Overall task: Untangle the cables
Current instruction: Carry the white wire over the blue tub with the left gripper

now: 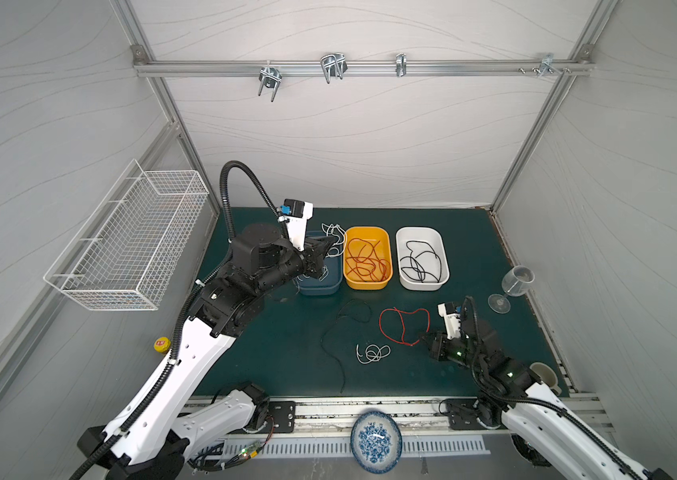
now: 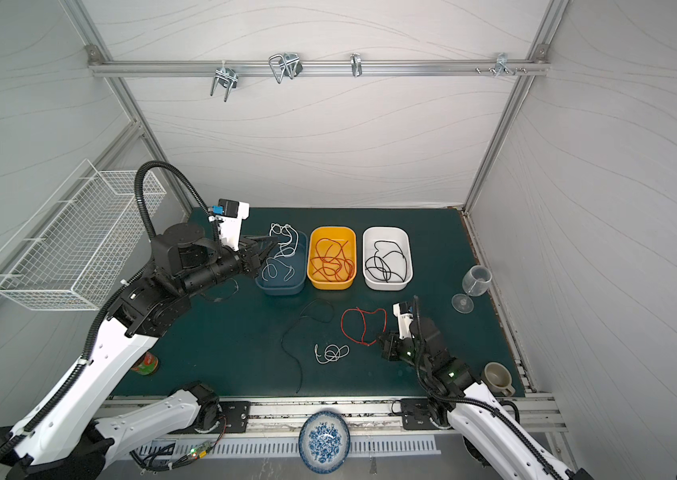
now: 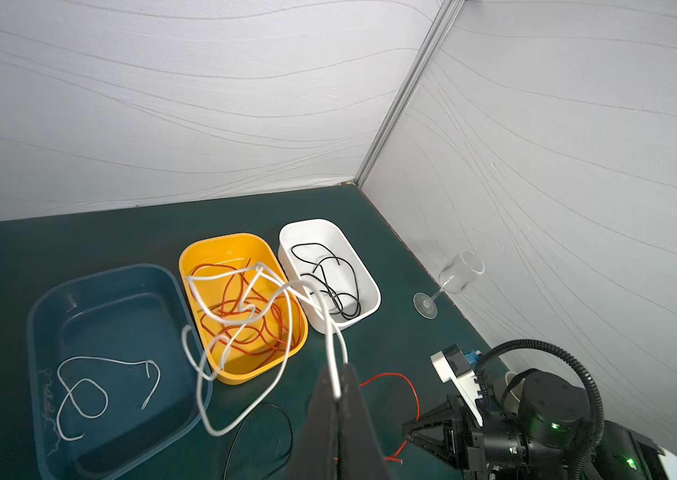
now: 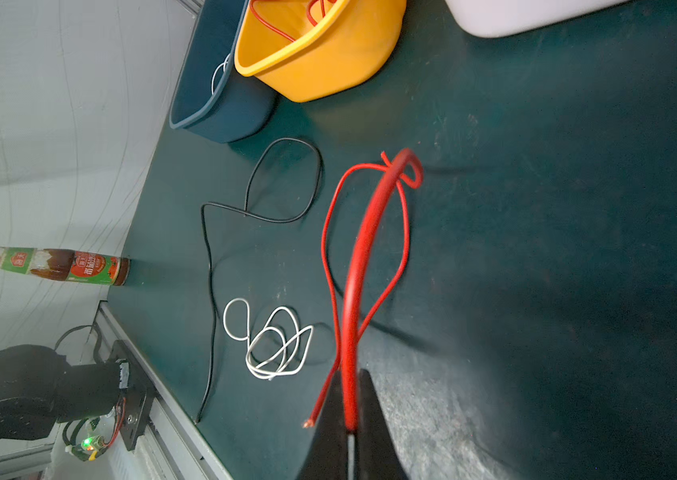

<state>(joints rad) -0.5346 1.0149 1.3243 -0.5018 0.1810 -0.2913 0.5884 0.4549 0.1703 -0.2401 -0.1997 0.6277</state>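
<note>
- Left jaws pinch a thin white cable point(image 3: 330, 349) over the dark blue plastic tray point(image 3: 120, 307).
- Right jaws pinch a thin red cable point(image 4: 351, 291), its loop lying on the counter point(image 4: 536, 208).
- Next, probably: white drops into that tray; red goes to the yellow plastic tub point(image 3: 253, 372).

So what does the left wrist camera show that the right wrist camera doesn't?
Only the left wrist view: the left gripper shut on a tangled white cable, the wine glass, black cables in the white bin. Only the right wrist view: the sauce bottle and a coiled white cable on the mat. Both: the yellow bin, the blue bin, the loose black cable, and the right gripper with the red cable it grips.
</note>
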